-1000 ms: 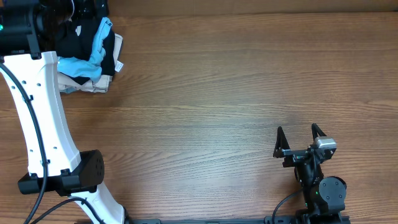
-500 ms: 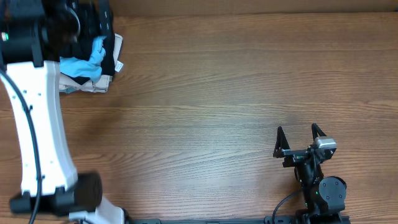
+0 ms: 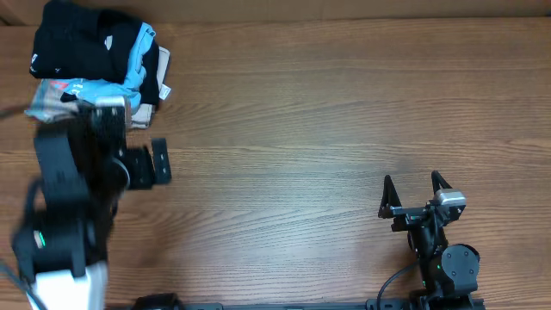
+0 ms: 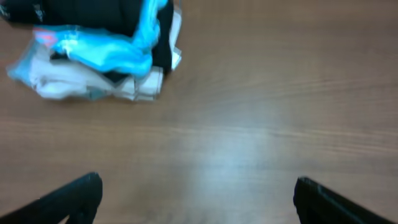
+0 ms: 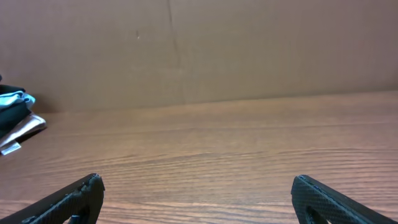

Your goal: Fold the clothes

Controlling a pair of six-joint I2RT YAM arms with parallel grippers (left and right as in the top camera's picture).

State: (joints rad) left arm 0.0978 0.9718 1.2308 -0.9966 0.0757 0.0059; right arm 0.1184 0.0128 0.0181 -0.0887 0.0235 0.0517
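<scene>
The black shirt [image 3: 82, 43] lies bundled on a pile of garments at the table's far left corner. It shows at the top left of the left wrist view [image 4: 74, 9]. My left gripper [image 3: 142, 165] is open and empty above bare wood, just in front of the pile and apart from it; its fingertips frame the table in the left wrist view [image 4: 196, 199]. My right gripper [image 3: 415, 185] is open and empty at the front right, far from the shirt; in the right wrist view [image 5: 196, 196] only wood lies between its fingers.
A light-blue garment [image 3: 108, 88] and white and beige ones [image 3: 138, 116] lie under and beside the black shirt, also in the left wrist view [image 4: 106, 53]. A brown wall [image 5: 199, 50] rises behind the table's far edge.
My left arm has drawn back from the far left corner toward the front. Its gripper has come off the pile, and the black shirt rests there uncovered. The right arm has not moved.
</scene>
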